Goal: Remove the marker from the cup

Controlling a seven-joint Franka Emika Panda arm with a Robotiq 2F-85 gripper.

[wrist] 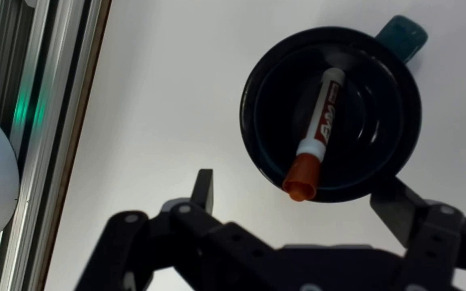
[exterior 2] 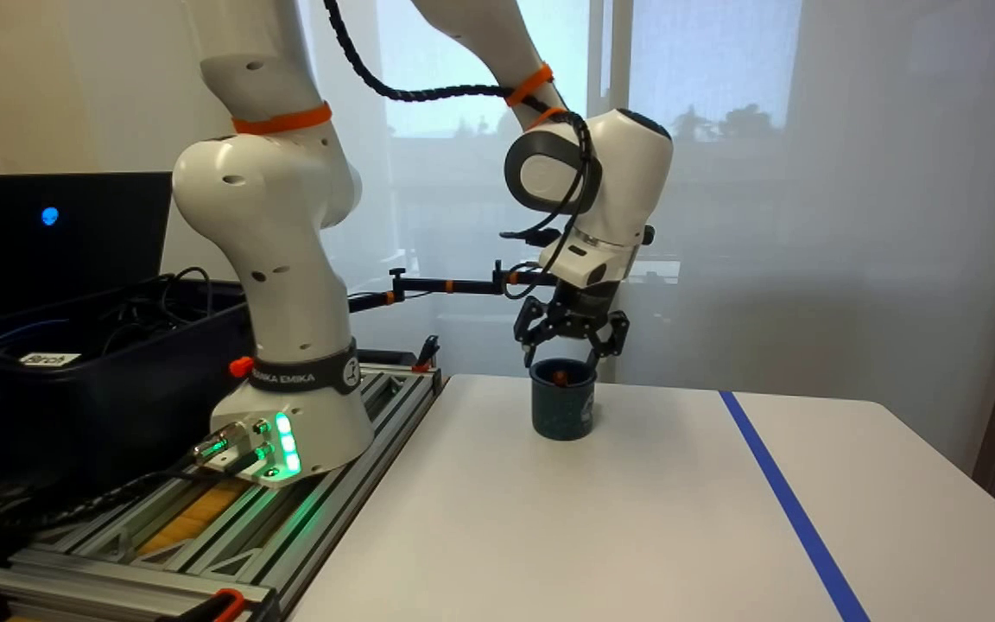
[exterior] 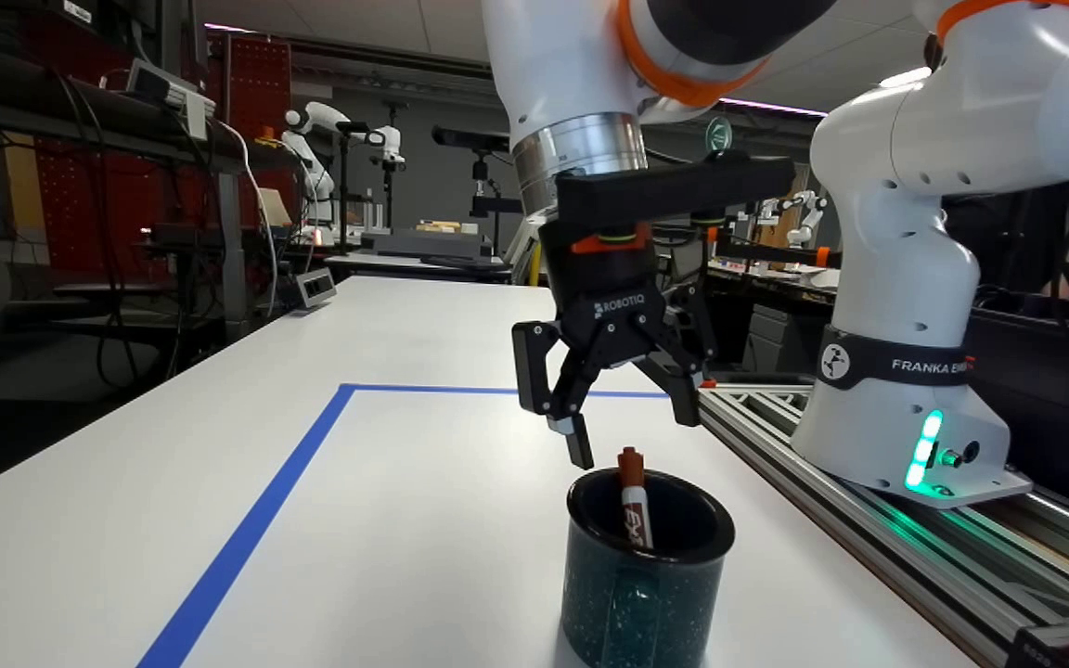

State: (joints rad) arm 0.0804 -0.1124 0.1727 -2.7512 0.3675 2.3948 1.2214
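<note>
The cup is dark teal and stands upright on the white table; it also shows in an exterior view and in the wrist view. The wrist view shows a teal handle at its upper right. The marker leans inside the cup, its red-brown cap sticking up past the rim. In the wrist view the marker slants with its cap at the near rim. My gripper is open and empty above the cup, its fingers apart on both sides of the cap, touching nothing that I can see.
Blue tape runs along the white table, also in an exterior view. A metal rail and the robot base border the table on the cup's side. A dark bin with cables stands behind the base.
</note>
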